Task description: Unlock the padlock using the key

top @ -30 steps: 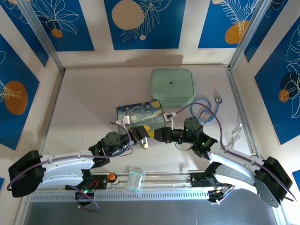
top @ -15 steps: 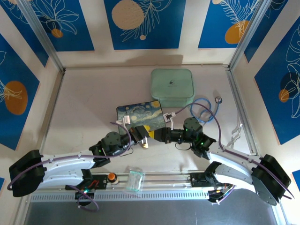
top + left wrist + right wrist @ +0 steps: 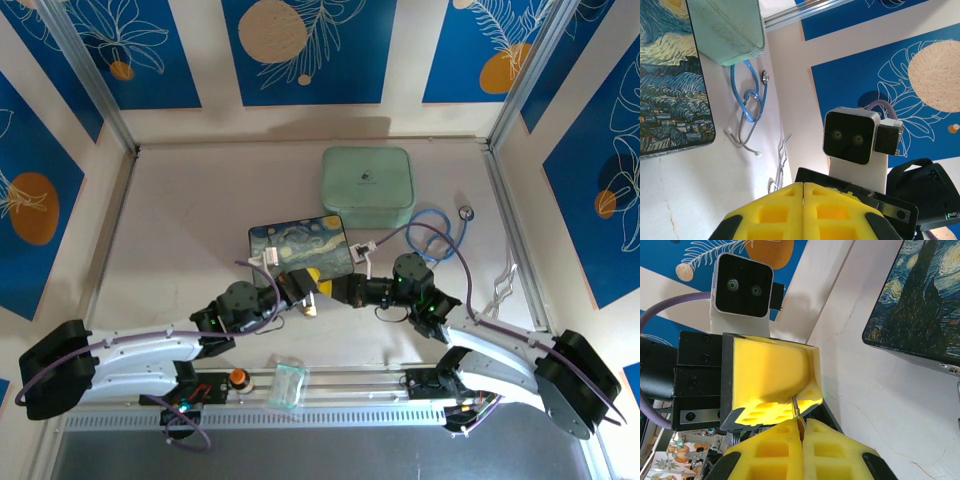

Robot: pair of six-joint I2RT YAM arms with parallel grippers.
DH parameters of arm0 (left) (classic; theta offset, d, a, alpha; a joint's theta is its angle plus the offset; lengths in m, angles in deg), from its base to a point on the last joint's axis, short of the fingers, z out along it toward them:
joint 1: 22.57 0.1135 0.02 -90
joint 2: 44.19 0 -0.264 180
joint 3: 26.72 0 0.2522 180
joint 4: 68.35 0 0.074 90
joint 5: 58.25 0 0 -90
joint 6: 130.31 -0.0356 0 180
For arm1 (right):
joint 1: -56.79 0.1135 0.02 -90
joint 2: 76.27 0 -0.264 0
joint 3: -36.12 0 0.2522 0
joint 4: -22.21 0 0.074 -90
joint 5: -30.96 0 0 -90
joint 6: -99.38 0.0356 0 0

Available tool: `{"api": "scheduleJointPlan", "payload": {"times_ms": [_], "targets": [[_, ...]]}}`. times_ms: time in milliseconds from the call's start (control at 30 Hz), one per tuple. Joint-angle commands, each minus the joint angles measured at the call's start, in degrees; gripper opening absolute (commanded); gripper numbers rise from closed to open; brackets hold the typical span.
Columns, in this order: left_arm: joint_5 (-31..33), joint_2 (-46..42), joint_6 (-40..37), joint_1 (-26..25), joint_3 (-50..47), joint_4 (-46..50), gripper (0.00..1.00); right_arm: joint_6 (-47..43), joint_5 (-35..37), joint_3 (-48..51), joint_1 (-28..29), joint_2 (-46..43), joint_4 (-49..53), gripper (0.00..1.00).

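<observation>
— How far along is the unlocking?
— Midway, I judge. The left gripper (image 3: 305,300) has its jaws pressed together on the key, near the painted tin (image 3: 300,243). The right gripper (image 3: 335,290) pinches a thin silvery sliver, likely the key (image 3: 796,409), its tip at the left jaws.
— Open yet?
— Cannot tell; the shackle is hidden. Inserting and turning seem left.
</observation>
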Motion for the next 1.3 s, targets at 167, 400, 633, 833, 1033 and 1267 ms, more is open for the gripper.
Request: {"api": "scheduleJointPlan", "payload": {"times_ms": [167, 400, 633, 833, 1033, 1267], "targets": [[9.21, -6.77, -6.62, -0.03, 6.0, 29.6, 0.79, -2.42, 1.34, -0.81, -2.58, -3.83, 14.98, 0.0], [4.29, -2.52, -13.85, -0.11, 7.88, 39.89, 0.74, -6.37, 2.26, -2.1, -5.04, -5.13, 28.7, 0.0], [6.98, 6.11, -22.7, -1.09, 4.34, 32.78, 0.91, -8.53, 3.93, -1.47, -6.09, -6.45, 33.75, 0.0], [5.72, 14.85, -27.36, -1.08, 4.01, 21.89, 0.69, -8.8, 5.12, 0.47, -6.18, -5.99, 32.55, 0.0], [7.25, 21.63, -27.0, -1.15, 6.16, 21.41, 0.57, -8.69, 6.28, 1.8, -6.31, -5.87, 32.27, 0.0], [5.58, 27.7, -22.93, -2.83, 7.38, 18.61, 0.46, -8.13, 6.84, 3.37, -6.36, -5.12, 31.13, 0.0]]}}
